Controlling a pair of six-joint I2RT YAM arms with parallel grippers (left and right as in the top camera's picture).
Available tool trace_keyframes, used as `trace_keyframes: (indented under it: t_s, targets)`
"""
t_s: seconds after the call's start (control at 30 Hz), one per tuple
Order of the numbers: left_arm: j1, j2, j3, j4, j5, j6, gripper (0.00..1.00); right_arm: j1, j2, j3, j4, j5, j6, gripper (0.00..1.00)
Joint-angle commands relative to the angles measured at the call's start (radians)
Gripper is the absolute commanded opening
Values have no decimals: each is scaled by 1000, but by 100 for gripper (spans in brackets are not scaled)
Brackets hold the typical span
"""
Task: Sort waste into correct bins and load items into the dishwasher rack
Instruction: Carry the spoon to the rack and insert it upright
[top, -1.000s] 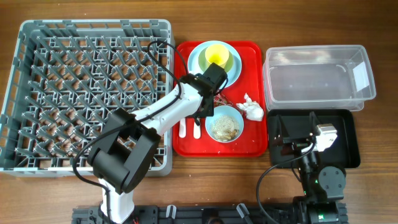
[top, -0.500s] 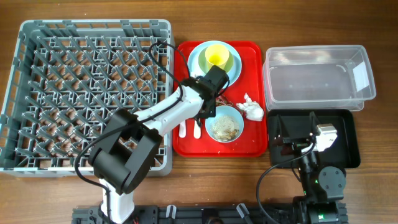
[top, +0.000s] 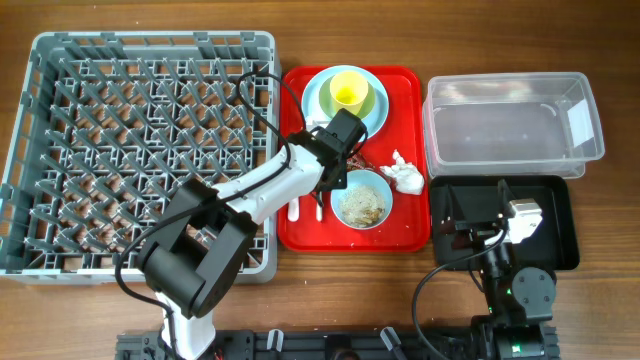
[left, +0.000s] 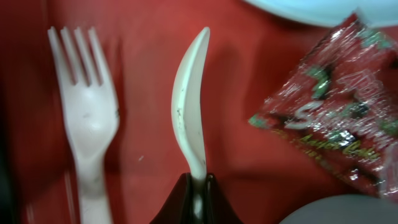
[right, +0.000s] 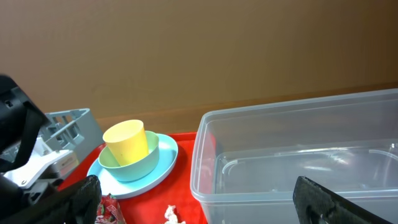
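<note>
Red tray (top: 410, 215) beneath us — our left gripper (left: 198, 194) clamps the white spoon (left: 188, 112) by its handle, fork (left: 87, 118) just beside; next we'd likely lift it clear and carry it to the dishwasher rack (top: 150, 40).

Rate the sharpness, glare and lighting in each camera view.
Overhead view: even light, sharp throughout, no harsh glare on the rack. Left wrist view: very close up, the spoon is fairly crisp, the fork softer, the wrapper smeared, with glints on its foil. Right wrist view: the cup is clear, and the tub walls show pale reflections.
</note>
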Motion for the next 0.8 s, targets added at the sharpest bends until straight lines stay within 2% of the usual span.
trace_keyframes:
  t_s: [0.0,0.13,0.3,0.43,0.57,0.77]
  targets:
    - [3,-48,13,-61,-48,1,4,2,-9,-1,3,10,0,100]
    - [3,-165,26,-84,-92,6,4,2,-9,-1,3,10,0,100]
    - [26,-342,26,-95,-110,127,4,2,-9,-1,3,10,0,100]
    - [115,-464,26,-126,-111,191,4,2,-9,-1,3,10,0,100]
    - [249,-474,25,-156,-100,241,4,2,-9,-1,3,10,0,100]
    - [344,-395,23,-160,4,241,4,2,-9,-1,3,10,0,100]
